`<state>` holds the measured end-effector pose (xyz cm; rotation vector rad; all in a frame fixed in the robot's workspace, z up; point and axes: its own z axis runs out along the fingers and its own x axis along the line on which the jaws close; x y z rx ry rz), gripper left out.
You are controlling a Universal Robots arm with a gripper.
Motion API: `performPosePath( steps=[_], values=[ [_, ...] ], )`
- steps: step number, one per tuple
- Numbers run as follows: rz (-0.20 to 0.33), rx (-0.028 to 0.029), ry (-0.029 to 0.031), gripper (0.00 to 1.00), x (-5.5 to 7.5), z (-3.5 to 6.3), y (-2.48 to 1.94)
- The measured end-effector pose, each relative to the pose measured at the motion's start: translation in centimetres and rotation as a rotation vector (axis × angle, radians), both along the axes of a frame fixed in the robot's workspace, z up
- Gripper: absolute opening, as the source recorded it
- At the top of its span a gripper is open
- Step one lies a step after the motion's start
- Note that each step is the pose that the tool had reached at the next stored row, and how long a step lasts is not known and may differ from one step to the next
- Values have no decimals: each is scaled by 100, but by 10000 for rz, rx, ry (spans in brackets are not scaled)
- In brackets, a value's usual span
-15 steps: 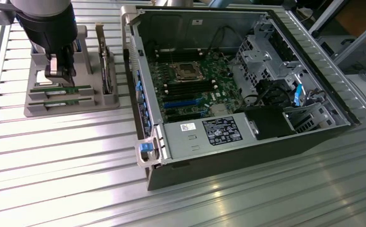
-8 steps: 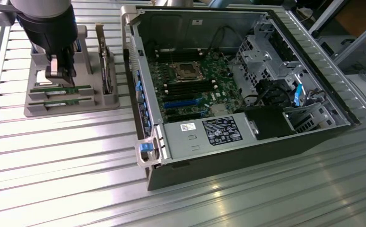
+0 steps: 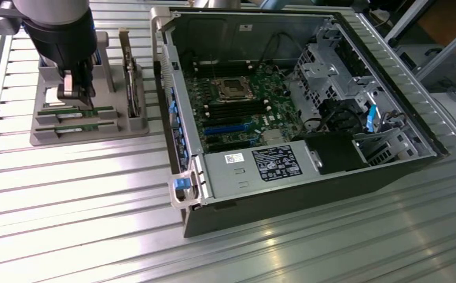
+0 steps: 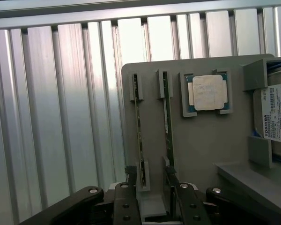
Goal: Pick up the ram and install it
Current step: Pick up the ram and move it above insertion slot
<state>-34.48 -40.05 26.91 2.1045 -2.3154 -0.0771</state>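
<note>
Two alike green ram sticks stand on edge in slots of a grey holder [image 3: 86,134]: one ram [image 3: 75,111] further back, the other ram [image 3: 75,125] in front. In the wrist view they run edge-on as thin strips, one ram [image 4: 137,126] beside the other [image 4: 167,122]. My gripper [image 3: 77,94] hangs just above the holder over the sticks, open, with nothing between its fingers. In the wrist view the gripper [image 4: 154,204] sits over one end of the pair, its black fingers [image 4: 126,204] to either side of them and not touching.
A square silver processor [image 4: 208,92] lies in the holder beside the sticks, and a hard drive [image 3: 134,76] stands at its edge. On the exterior view's right an open computer case [image 3: 369,171] shows its motherboard [image 3: 244,100] with dark memory slots. Ribbed metal table [image 3: 70,194] all around.
</note>
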Motion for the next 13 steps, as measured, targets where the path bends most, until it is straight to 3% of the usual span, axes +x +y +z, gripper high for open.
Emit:
performPosePath(
  steps=[13],
  values=[
    [0,0,0,36,0,-37,-5]
  ],
)
